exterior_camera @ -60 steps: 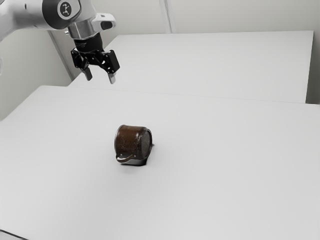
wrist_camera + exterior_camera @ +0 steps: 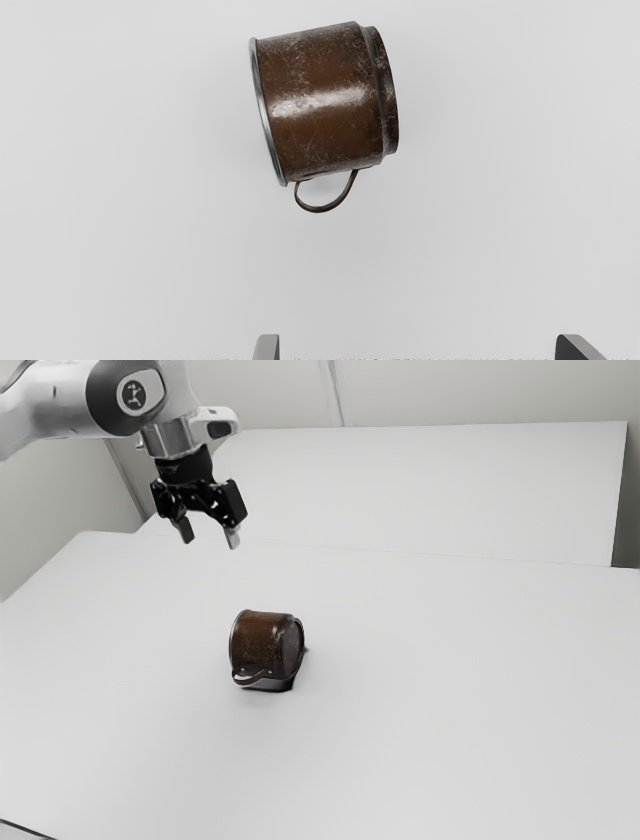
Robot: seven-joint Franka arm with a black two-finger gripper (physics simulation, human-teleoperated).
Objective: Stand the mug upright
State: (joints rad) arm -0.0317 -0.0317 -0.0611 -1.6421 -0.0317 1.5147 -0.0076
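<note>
The gripper (image 2: 210,538) hangs in the air above the table, up and to the exterior view's left of the mug. A brown, scratched metal mug (image 2: 264,644) lies on its side, its rim facing the exterior view's left and its base the right. Seen from the hand, the mug (image 2: 325,100) has its thin handle loop (image 2: 320,209) on the side nearer the fingers. My gripper (image 2: 417,347) is open, its two fingertips wide apart with nothing between them, and does not touch the mug.
The mug rests on a white table (image 2: 430,700). Behind it is another white surface (image 2: 420,490), and a dark thin line (image 2: 25,829) runs at the exterior view's lower left corner.
My hand has moved down and slightly to the exterior view's right, closer to the mug. The mug has stayed where it was, and the fingers are still apart.
</note>
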